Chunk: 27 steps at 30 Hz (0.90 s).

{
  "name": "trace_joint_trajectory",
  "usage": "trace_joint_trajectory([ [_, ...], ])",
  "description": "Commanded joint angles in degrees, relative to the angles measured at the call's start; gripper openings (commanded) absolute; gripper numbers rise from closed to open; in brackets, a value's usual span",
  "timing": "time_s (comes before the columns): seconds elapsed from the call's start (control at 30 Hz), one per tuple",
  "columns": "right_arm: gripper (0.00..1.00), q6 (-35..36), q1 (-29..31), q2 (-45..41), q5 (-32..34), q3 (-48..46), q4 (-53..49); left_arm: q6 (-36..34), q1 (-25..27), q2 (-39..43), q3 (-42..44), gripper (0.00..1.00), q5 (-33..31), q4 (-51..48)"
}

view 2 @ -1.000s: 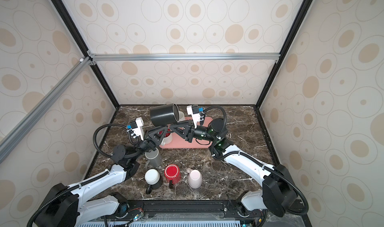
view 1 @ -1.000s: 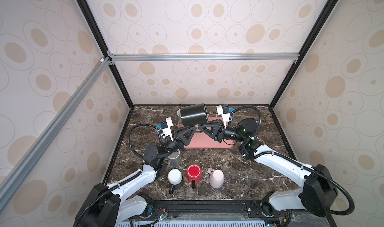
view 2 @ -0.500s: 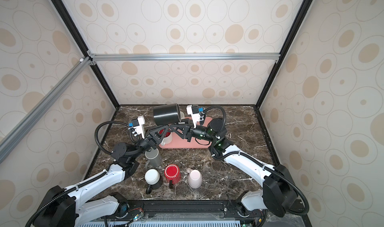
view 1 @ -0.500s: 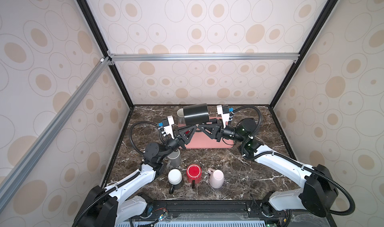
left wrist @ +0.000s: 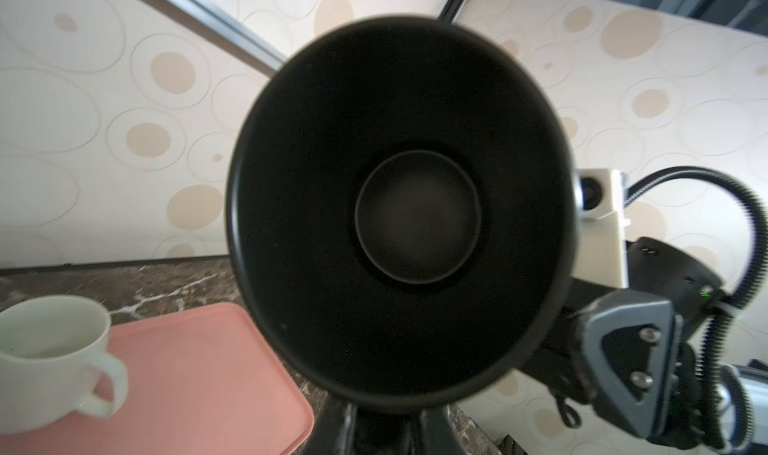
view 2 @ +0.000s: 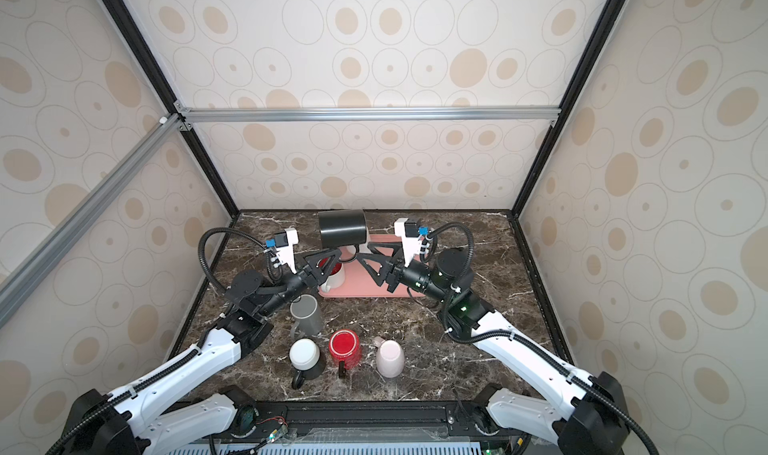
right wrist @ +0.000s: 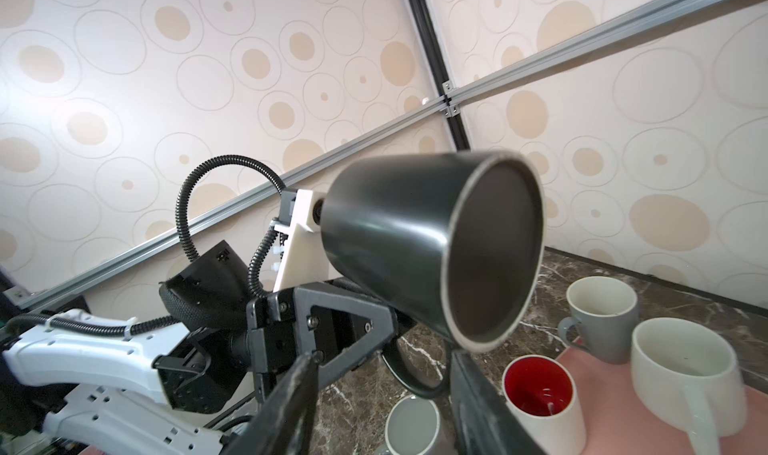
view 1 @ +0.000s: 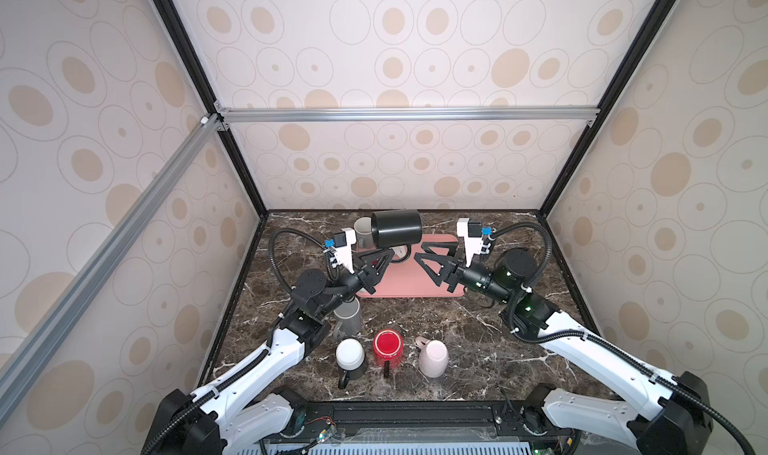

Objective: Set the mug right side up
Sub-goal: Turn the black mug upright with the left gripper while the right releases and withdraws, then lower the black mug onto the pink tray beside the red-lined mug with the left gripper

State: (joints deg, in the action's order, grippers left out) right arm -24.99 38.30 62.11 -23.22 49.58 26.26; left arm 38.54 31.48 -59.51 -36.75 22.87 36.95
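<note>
Black mug: glossy glazed outside, duller dark inside, straight-sided cylinder with a thin loop handle and a pale unglazed foot ring around a flat base. It is hanging in the air above the far-left part of the pink tray, lying on its side, with the mouth facing the left arm and the base facing the right arm. The left hand is reaching up and forward from a bent elbow, its black triangular fingers pinching tight on the handle under the mug body. The right hand is pointing in from the opposite side at about the same height, fingers standing apart and gripping nothing, just beside the mug but clear of it in both top views. The tray is smooth with rounded corners and is sitting on the dark, white-veined marble-look bench. Other ceramic mugs are standing on the tray and along the front of the bench.
</note>
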Motion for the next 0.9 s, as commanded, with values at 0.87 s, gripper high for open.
trace_joint_trajectory([
  [0.87,0.55,7.3,0.3,-9.8,27.1,-5.9,-13.8,-23.9,9.2,-27.8,-35.2,0.0,-33.9,-56.2],
])
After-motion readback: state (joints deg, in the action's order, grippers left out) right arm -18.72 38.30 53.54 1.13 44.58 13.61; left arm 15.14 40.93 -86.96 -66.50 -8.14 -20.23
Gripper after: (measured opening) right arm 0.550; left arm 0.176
